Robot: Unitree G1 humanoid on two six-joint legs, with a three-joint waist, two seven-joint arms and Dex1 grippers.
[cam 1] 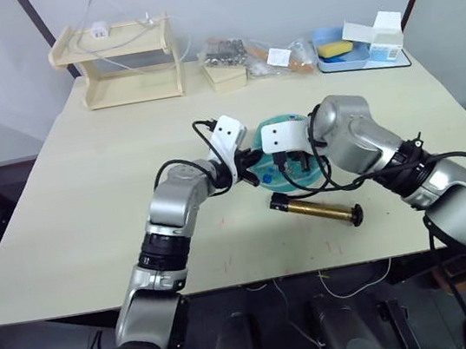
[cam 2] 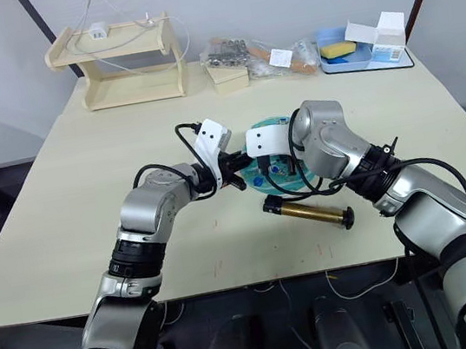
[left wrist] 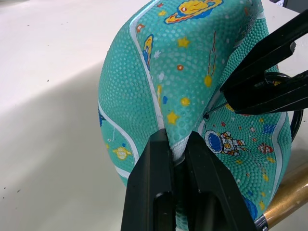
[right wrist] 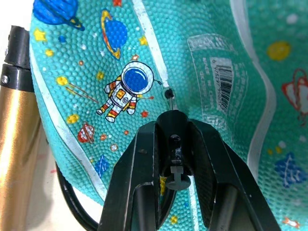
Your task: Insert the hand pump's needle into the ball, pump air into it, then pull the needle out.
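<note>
Right wrist view: the right gripper [right wrist: 174, 144] is clamped on the small black fitting of the needle [right wrist: 170, 100], whose thin pin points straight ahead along the fingers at the valve hole [right wrist: 167, 92] of the ball [right wrist: 231, 48], tip at or just short of it. Opposite it, the left gripper [left wrist: 177, 149] pinches a fold of the flattened ball to brace it. Beyond, on the table [cam 1: 88, 205], the hand pump [cam 1: 317, 209] lies lengthwise just beside the ball.

Silver-grey jointed arms, black cables, white wrist housings, black two-pronged fingers [left wrist: 159, 192].
</note>
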